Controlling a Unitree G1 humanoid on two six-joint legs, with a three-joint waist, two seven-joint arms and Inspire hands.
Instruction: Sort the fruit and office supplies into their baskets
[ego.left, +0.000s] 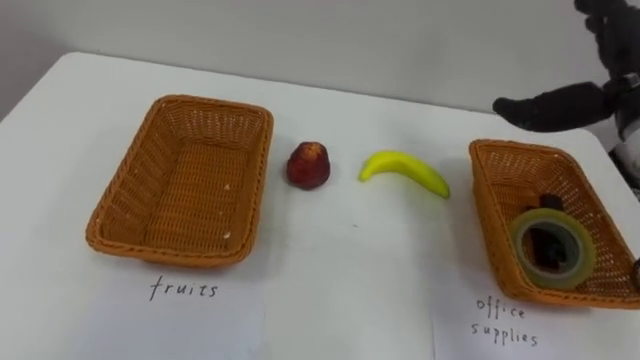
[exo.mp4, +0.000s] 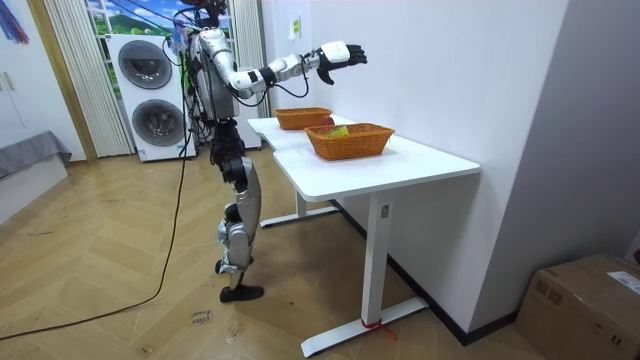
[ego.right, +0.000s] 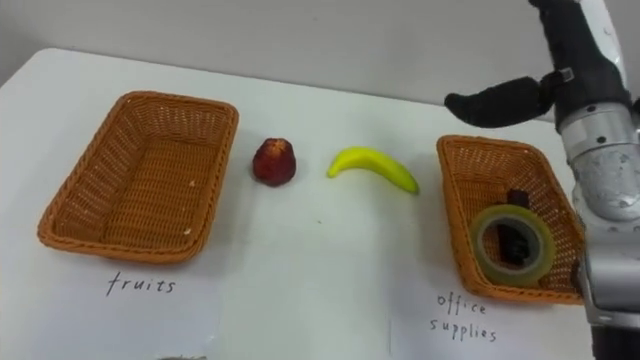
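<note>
White table along a wall is carrying the sorting (ego.left: 330, 280): the right hand (ego.left: 560, 105), fingers straight and holding nothing, is hovering near the far right corner above the office-supplies basket (ego.left: 490, 200) (tape roll (ego.left: 522, 240) inside), while the red fruit (ego.left: 309, 165) and banana (ego.left: 405, 171) are lying mid-table beside the fruit basket (ego.left: 130, 215).

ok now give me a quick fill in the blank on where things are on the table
The left-hand basket, labelled fruits, holds ____.
The banana lies on the table to the ____ of the red fruit.
The roll of tape lies in the right-hand basket, labelled ____.
Missing: nothing; right; office supplies
</note>
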